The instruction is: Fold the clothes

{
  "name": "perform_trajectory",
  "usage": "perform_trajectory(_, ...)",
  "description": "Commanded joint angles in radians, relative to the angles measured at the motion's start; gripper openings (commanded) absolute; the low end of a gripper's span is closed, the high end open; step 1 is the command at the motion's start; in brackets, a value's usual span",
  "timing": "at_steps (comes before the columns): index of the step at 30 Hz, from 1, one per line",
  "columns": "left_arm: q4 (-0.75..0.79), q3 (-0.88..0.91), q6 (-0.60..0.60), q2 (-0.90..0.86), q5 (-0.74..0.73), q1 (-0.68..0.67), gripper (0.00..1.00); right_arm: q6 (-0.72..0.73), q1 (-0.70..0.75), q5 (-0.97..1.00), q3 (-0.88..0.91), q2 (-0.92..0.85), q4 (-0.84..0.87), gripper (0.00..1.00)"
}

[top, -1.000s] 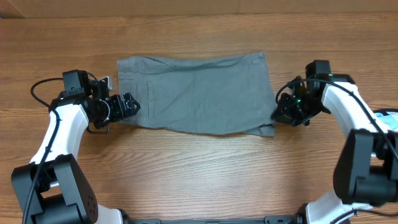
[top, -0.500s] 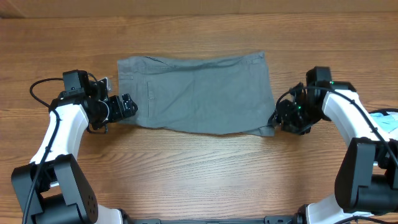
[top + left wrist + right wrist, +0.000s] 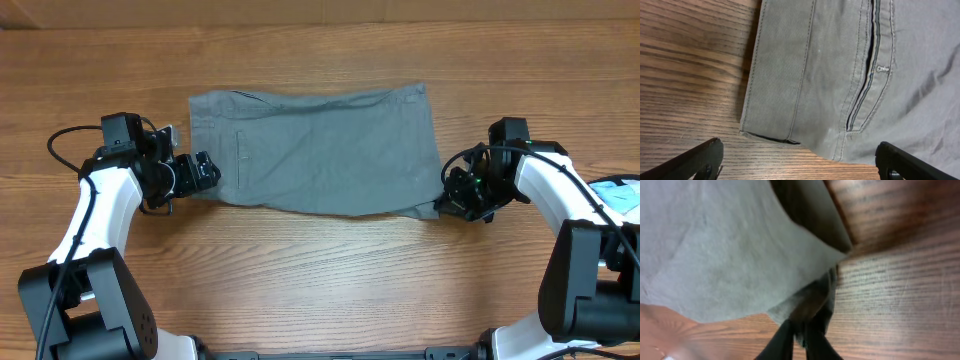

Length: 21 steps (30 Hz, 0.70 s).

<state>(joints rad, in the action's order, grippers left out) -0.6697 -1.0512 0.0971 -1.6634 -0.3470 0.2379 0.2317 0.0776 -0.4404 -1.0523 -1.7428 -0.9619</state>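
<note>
wood-grain surface (image 3: 320,290), brown and streaked, fills the overhead view. grey shorts (image 3: 320,150) lie flat across the upper middle of that frame as a rough rectangle of plain woven cloth. a stitched band runs down their left edge, and a slit pocket with doubled seams sits just inside it. a few soft creases cross the right half.

at mid left, the left pincer (image 3: 207,170) sits just off the lower left corner of the shorts, released, with its jaws spread wide and apart from the cloth. in the left wrist view its dark fingertips show only in the two bottom corners, with the band's corner above them.

at mid right, the right pincer (image 3: 447,200) is clenched on the lower right corner of the shorts. its wrist view shows the two dark fingers close together with a bunched fold of grey cloth pinched between them. beside it the hem arches off the wood over a deep shadow.

a black cable (image 3: 60,140) loops beside the left arm, and a blue and white thing (image 3: 615,192) pokes in at the right edge, too cropped to name.
</note>
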Motion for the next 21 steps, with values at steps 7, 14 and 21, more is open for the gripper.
perform_trajectory(7, 0.002, -0.019, -0.004, -0.01, 0.006, 0.006, 1.0, -0.018, 0.002, 0.002, 0.006, 0.006, 0.019, 0.29)
perform_trajectory(14, 0.003, -0.019, 0.012, -0.01, 0.006, 0.006, 1.0, -0.018, 0.002, 0.001, 0.017, 0.001, 0.043, 0.05)
perform_trajectory(21, 0.007, -0.019, 0.019, -0.01, 0.003, 0.006, 1.0, -0.018, 0.003, 0.008, 0.063, 0.001, 0.069, 0.04)
